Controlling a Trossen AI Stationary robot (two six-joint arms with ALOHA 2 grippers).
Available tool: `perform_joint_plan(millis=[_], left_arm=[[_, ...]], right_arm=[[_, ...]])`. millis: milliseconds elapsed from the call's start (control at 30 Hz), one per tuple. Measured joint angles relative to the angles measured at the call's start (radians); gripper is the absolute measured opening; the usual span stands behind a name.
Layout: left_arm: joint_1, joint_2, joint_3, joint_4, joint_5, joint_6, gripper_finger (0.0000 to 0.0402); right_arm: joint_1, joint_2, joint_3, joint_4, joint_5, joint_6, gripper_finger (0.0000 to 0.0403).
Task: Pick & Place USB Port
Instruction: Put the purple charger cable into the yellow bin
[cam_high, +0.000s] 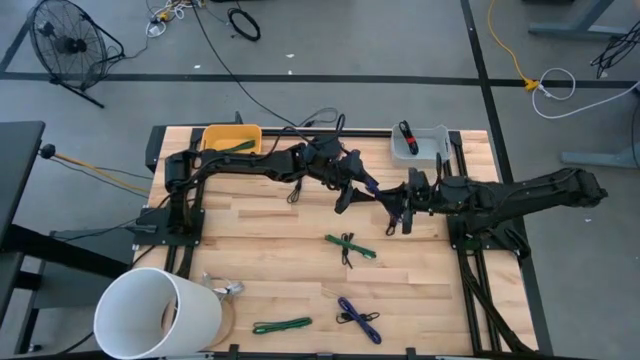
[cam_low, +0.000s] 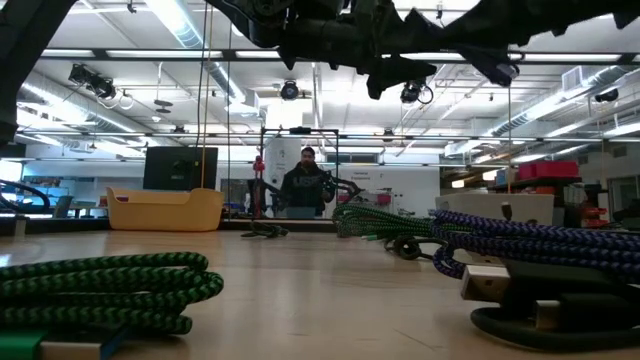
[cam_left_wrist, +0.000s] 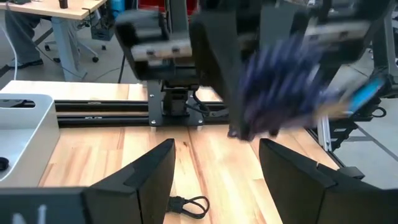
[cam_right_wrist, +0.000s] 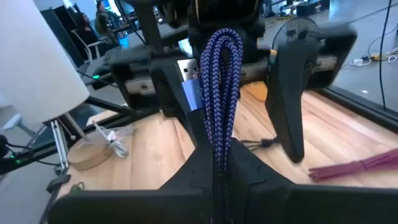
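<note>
No readable text, label, brand, number or sign in any view. Signs and screens in the room beyond the table (cam_low: 300, 290) too small and blurred to make out. Nothing printed on the yellow bin (cam_high: 232, 137), grey tray (cam_high: 420, 146), white cylinder (cam_high: 158, 313) or cables (cam_high: 358, 319).
</note>
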Motion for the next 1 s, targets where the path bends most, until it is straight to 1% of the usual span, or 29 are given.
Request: perform_joint_plan(millis=[267,633,800,867,1000], left_arm=[[0.0,0.001,0.0,0.005,0.0,0.0,0.0236],[0.001,0.002,-0.001,0.006,0.002,0.0,0.0236],[0.001,-0.027,0.001,0.055,0.021,-0.008,0.0236],[0.0,-0.03,0.002,0.077,0.023,-0.009,0.0236],[0.0,-0.037,0.001,0.081,0.024,-0.007,0.0236]], right_arm=[[0.0,-0.001,-0.023,0.018,0.023,-0.01,0.0016],[-0.001,0.001,-0.023,-0.033,0.04,-0.018,0.0016],[-0.002,0.002,-0.029,-0.077,0.042,-0.007,0.0015],[-0.002,0.002,-0.027,-0.062,0.057,-0.001,0.0015],[-0.002,0.002,-0.027,-0.011,0.042,-0.023,0.0015]])
